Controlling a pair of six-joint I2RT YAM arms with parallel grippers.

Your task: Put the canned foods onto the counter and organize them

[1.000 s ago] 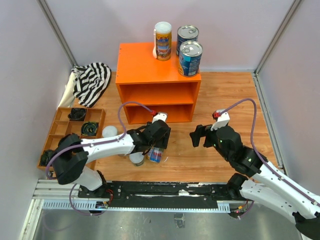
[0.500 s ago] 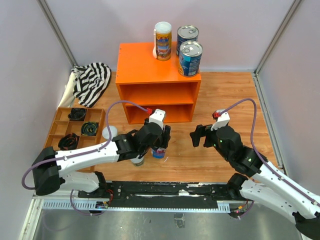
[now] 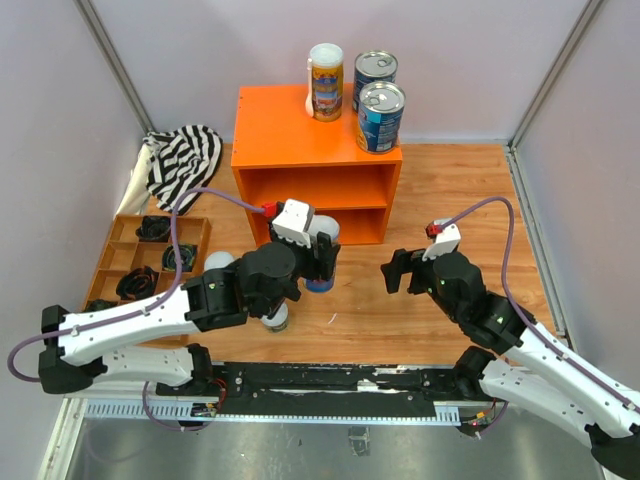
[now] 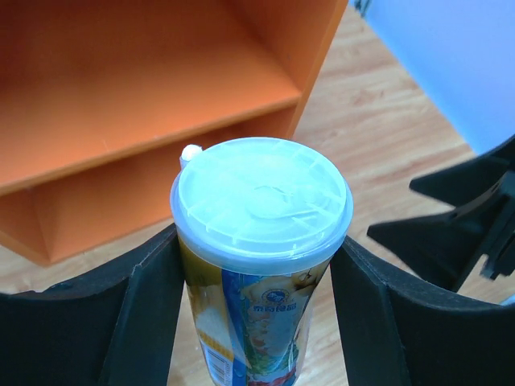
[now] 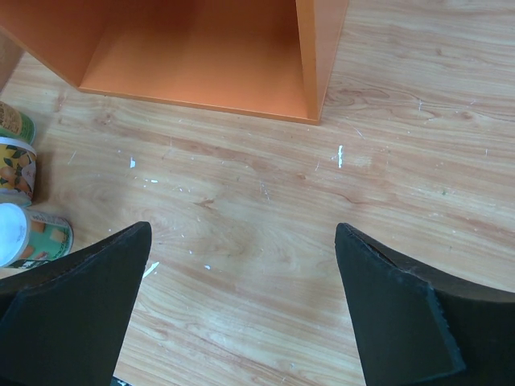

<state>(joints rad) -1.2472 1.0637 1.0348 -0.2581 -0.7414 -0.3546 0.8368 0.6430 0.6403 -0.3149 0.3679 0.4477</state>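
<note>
A tall slim colourful can with a pale translucent lid (image 4: 261, 205) stands upright between the fingers of the left end effector (image 3: 320, 268), which is clenched around its sides. It sits in front of the lower opening of the bright orange box-shaped shelf unit (image 3: 280, 130). On that unit's flat top stand a second tall slim colourful can (image 3: 326, 82) and two wide blue-labelled cans with silver tops (image 3: 381, 117), close together along the right side. A small yellowish can with a white lid (image 3: 275, 318) rests on the wooden tabletop (image 3: 450, 190) beside the left arm. The right end effector (image 5: 241, 314) hangs released, grasping nothing, over bare wood.
</note>
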